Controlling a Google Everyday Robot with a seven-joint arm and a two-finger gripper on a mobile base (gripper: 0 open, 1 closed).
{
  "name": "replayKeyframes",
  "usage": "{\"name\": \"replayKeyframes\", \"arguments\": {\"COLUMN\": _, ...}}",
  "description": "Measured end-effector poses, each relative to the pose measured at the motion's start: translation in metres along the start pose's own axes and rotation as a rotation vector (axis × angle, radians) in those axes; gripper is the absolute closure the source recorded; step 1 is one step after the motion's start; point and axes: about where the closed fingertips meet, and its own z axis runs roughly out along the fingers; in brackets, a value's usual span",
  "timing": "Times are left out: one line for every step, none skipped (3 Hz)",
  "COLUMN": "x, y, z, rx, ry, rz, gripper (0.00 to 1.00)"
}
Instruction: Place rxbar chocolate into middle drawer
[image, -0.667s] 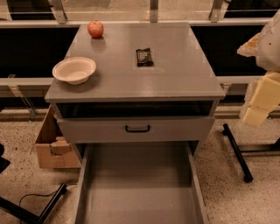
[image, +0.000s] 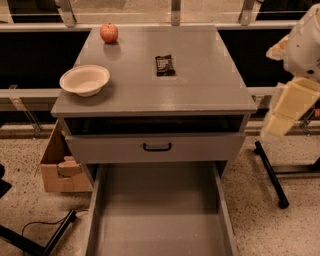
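Black rxbar chocolate (image: 165, 65) lies front-to-back on the cabinet (image: 205, 92), gripper (image: 278, 123) off right.

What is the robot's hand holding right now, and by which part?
Nothing that shows. The hand hangs off to the right of the cabinet top, apart from everything on it; the rxbar chocolate lies there untouched.
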Motion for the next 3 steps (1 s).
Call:
{"name": "replayKeyframes", "arguments": {"x": -0.02, "y": -0.022, "z": 0.017, "rx": 0.038, "ry": -0.04, "rz": 0.052, "gripper": 0.0}}
{"name": "replayKeyframes", "arguments": {"x": -0.034, "y": -0.052, "z": 0.033, "rx": 0.096, "ry": -0.034, "rz": 0.154, "gripper": 0.0}}
{"name": "replayKeyframes", "arguments": {"x": -0.048, "y": -0.081, "z": 0.045, "rx": 0.144, "ry": 0.008, "rz": 0.268, "gripper": 0.0}}
